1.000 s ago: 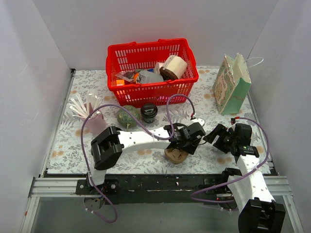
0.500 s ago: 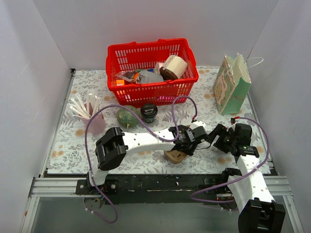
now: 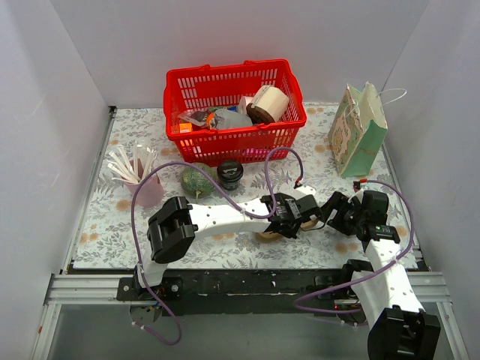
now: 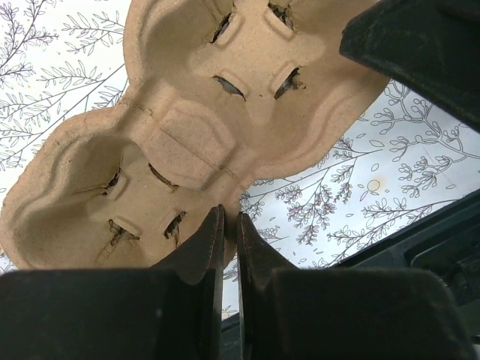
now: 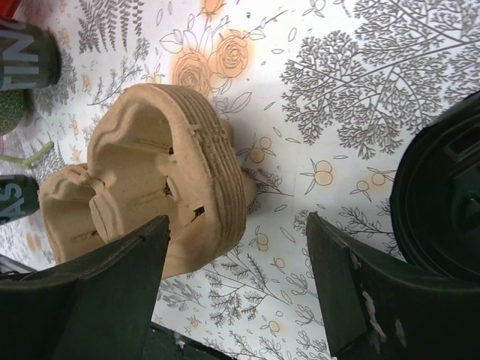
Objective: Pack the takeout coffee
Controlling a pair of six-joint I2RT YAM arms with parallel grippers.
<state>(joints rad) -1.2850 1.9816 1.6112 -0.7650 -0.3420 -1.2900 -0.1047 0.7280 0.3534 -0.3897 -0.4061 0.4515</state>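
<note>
Pinching the cup carrier [image 4: 187,135] by its rim at the waist, the left gripper [image 4: 231,217] was clamped shut; the carrier lay on the table [image 3: 112,225], long axis slanting across the jaws, right gripper [image 5: 236,225] gaping just beside

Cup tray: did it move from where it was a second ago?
Yes. The cup tray has shifted a little away from the near edge of the table, toward the basket, pinched in the left gripper.

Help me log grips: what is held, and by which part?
Left gripper pinches the cup carrier by its rim, between two wells; right gripper holds nothing.
</note>
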